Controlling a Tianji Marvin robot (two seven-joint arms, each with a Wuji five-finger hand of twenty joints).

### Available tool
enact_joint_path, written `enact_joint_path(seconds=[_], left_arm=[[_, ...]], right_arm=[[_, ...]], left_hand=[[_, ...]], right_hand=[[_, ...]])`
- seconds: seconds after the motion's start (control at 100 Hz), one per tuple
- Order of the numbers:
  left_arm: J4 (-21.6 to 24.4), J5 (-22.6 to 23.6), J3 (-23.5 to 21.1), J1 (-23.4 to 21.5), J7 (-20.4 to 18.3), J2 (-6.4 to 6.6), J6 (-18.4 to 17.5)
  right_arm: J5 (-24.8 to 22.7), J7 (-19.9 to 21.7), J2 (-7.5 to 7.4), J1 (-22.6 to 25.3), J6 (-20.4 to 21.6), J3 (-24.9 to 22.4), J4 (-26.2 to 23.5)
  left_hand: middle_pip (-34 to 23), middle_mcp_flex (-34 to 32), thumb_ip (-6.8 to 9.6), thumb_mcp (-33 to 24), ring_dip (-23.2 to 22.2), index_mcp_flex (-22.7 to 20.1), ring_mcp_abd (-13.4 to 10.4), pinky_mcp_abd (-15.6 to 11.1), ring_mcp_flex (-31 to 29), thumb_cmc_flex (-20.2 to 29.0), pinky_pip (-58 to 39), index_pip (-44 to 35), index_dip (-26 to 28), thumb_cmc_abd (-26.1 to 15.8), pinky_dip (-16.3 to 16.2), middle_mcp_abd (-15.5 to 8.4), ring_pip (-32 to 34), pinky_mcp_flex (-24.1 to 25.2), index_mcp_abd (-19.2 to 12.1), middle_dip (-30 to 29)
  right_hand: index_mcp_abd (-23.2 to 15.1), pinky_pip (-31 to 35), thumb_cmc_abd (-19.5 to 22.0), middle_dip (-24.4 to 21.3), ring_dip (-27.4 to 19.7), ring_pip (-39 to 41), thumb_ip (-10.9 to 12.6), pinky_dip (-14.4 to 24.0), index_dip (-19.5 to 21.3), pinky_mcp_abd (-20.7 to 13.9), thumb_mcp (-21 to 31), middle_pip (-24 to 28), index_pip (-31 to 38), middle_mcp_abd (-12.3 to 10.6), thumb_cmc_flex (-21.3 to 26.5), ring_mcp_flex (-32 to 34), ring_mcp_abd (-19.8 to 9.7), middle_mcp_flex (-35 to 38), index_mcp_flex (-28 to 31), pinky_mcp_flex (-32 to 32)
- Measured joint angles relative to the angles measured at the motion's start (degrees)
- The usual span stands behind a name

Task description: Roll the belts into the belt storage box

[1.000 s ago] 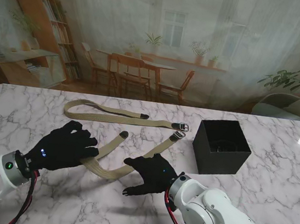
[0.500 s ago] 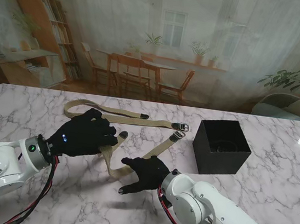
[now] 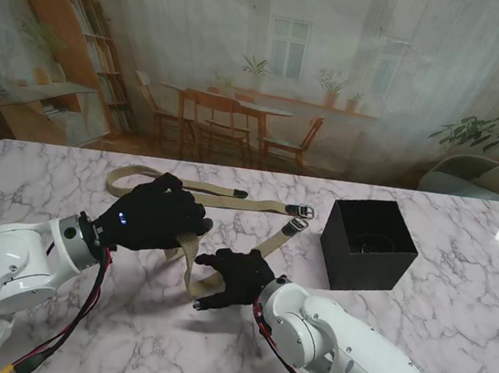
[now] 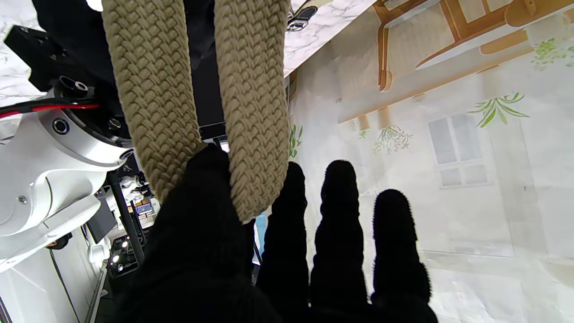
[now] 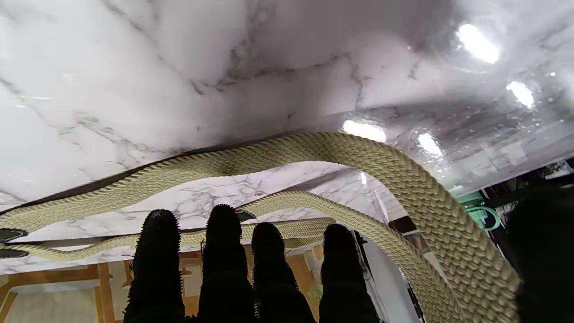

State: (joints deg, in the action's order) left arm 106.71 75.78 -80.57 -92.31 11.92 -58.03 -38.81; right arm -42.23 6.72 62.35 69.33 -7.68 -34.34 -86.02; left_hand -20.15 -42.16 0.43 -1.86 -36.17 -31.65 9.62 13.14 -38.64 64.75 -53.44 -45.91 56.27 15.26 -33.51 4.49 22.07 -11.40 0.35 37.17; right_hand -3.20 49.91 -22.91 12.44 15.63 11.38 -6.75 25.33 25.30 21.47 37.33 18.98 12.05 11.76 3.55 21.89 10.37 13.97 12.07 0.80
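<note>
The nearer tan woven belt (image 3: pixel 190 258) stands in a tight raised loop between my two hands, and its buckle end (image 3: pixel 292 227) lies toward the black storage box (image 3: pixel 368 244). My left hand (image 3: pixel 158 214) is shut on this belt. In the left wrist view the belt (image 4: pixel 253 103) is folded over my left hand (image 4: pixel 269 251) in two strands. My right hand (image 3: pixel 233 276) is open around the belt, fingers straight and apart. In the right wrist view the belt (image 5: pixel 403 170) arcs past the fingers (image 5: pixel 224 260) to the thumb. A second belt (image 3: pixel 229 200) lies flat farther from me.
The marble table (image 3: pixel 453 315) carries the open-topped black box on my right, a hand's width from the buckles. The second belt's buckle (image 3: pixel 301 212) lies close to the first belt's buckle. A printed room backdrop (image 3: pixel 275 61) stands behind the table's far edge.
My left hand has carried the belt's bend farther from me and to the right, folding the wide curve into a narrow loop. The right hand has crept slightly left and farther away.
</note>
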Motion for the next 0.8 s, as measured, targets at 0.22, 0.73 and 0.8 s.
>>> enact_joint_path(seconds=[0.22, 0.73, 0.8], left_arm=[[-0.06, -0.29, -0.04, 0.86, 0.14, -0.12, 0.13], [-0.78, 2.69, -3.86, -0.70, 1.84, -0.07, 0.52], [-0.87, 3.18, -4.60, -1.22, 1.90, 0.06, 0.63]], right_arm=[[5.08, -5.18, 1.94, -0.10, 1.29, 1.04, 1.83], [6.58, -2.61, 1.73, 6.17, 5.55, -5.70, -3.37], [5.54, -2.24, 1.22, 7.12, 5.63, -6.37, -4.55]], left_hand=[[0.00, 0.00, 0.00, 0.00, -0.02, 0.00, 0.00, 0.00, 0.00, 0.00, 0.00, 0.01, 0.03, 0.00, -0.02, 0.00, 0.00, 0.02, 0.00, 0.00], [0.00, 0.00, 0.00, 0.00, -0.48, 0.00, 0.00, 0.00, 0.00, 0.00, 0.00, 0.05, 0.16, -0.57, -0.58, -0.01, -0.01, 0.10, -0.01, 0.01], [0.00, 0.00, 0.00, 0.00, -0.48, 0.00, 0.00, 0.00, 0.00, 0.00, 0.00, 0.05, 0.17, -0.57, -0.58, -0.01, -0.01, 0.11, -0.01, 0.01]], right_hand=[[-10.52, -2.33, -3.60, 0.26, 0.00, 0.00, -0.01, 0.53, 8.06, 0.68, 0.44, -0.09, 15.54, -0.21, 1.82, -1.18, 0.01, 0.13, 13.64, -0.93], [-16.85, -1.58, -11.15, 14.30, 3.89, 5.46, -4.04, -3.95, 19.62, 2.75, 2.91, 13.69, 49.90, -10.34, 26.62, 27.79, -2.72, 47.12, 31.89, 8.52], [-16.04, -0.15, -11.63, 20.71, 7.21, 10.33, -6.54, -4.27, 19.62, 2.75, 9.84, 22.17, 52.69, -11.04, 25.36, 32.51, -3.47, 49.22, 29.53, 10.88]])
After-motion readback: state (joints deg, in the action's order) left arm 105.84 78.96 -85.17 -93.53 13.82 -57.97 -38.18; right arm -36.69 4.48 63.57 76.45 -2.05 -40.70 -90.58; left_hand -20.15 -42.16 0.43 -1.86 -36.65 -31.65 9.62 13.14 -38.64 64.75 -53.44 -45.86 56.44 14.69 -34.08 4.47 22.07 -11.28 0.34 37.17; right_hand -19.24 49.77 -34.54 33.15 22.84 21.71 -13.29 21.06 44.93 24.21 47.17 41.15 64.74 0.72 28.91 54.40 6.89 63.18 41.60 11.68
